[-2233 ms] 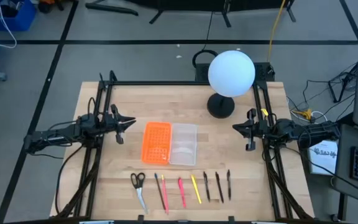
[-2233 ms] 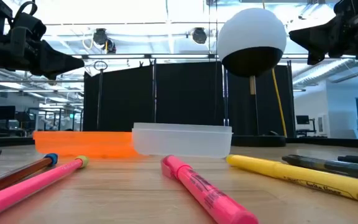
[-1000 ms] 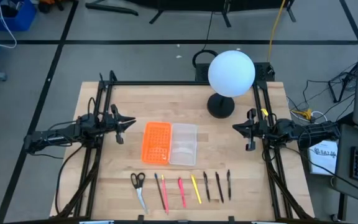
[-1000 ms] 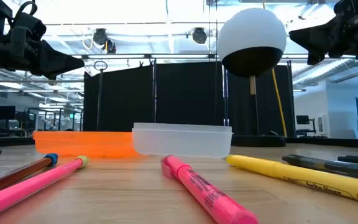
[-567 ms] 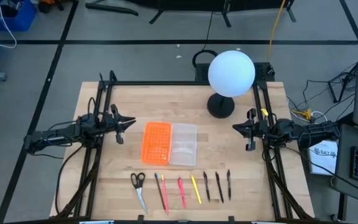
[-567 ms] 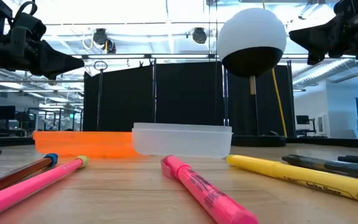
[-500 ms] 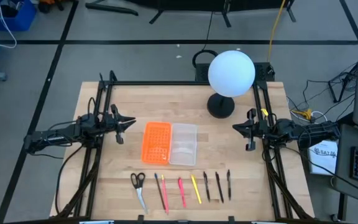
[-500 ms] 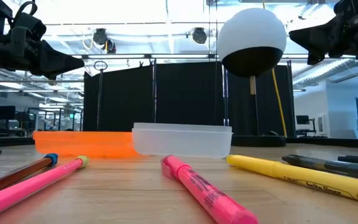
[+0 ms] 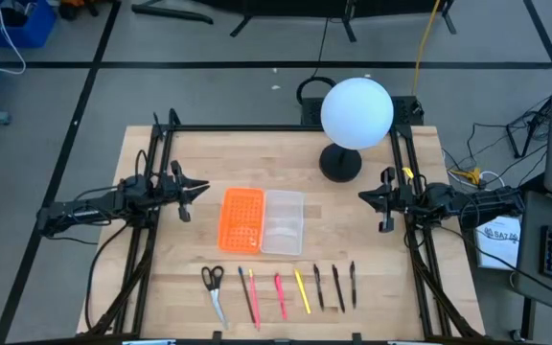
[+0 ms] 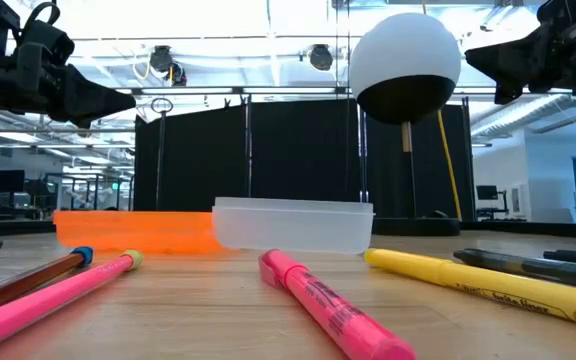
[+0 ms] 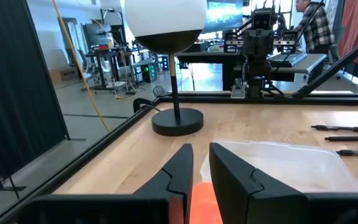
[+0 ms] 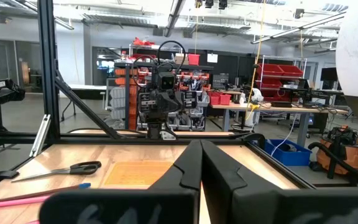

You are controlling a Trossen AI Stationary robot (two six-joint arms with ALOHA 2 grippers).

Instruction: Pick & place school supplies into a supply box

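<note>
We found no change between the earlier pictures and now: nothing on the table moved, and neither arm shifted from its place.

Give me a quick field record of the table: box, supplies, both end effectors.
supply box: clear tray mid-table, joined to orange panel, nothing visible inside
scissors: leftmost in the front-edge row
pens/pencils: seven, side by side, right of scissors
left end effector: raised left of panel, slightly open, empty
right end effector: raised right of box, shut, empty
lamp: back right
</note>
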